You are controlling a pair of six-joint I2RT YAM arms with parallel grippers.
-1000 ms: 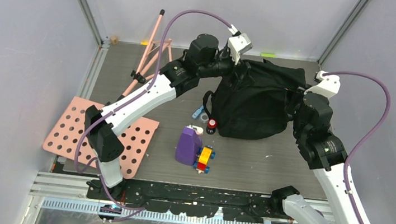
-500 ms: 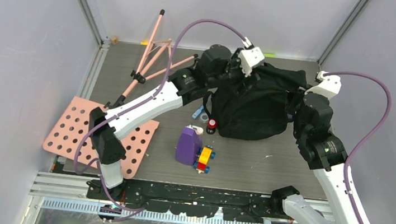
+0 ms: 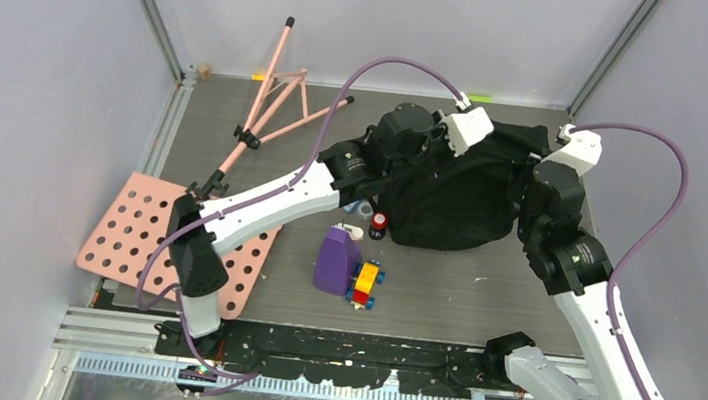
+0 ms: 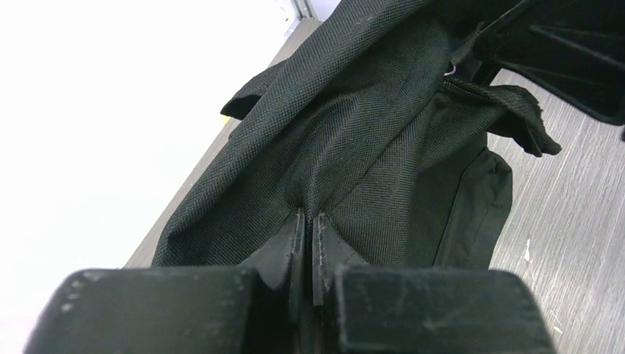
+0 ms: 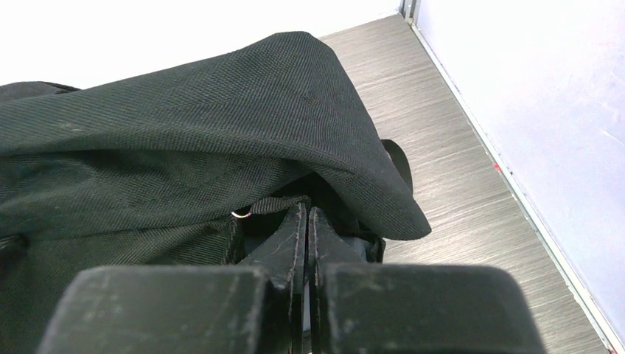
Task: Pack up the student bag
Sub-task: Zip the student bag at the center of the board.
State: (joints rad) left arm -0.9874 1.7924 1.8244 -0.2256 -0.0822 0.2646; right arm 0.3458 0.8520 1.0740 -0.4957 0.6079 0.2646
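Observation:
The student bag (image 3: 455, 207), a floppy black backpack, lies at the back right of the table. In the left wrist view my left gripper (image 4: 308, 218) is shut on a ridge of the student bag's fabric (image 4: 354, 118), which bunches up into the fingertips. From the top view the left arm reaches over the bag's upper left part. My right gripper (image 5: 306, 212) is shut at the bag's right edge, pinching a webbing strip next to a small metal ring (image 5: 239, 214), under a fold of the student bag (image 5: 184, 96).
A purple bottle (image 3: 333, 260) stands beside a yellow, red and blue block toy (image 3: 367, 284) in front of the bag. A small red-capped item (image 3: 379, 222) sits by the bag's left edge. A pink perforated board (image 3: 130, 235) and a pink folding stand (image 3: 271, 100) lie at the left.
My left arm has moved only a little over the bag's upper left part, and its gripper has closed on the fabric. The right arm has barely shifted.

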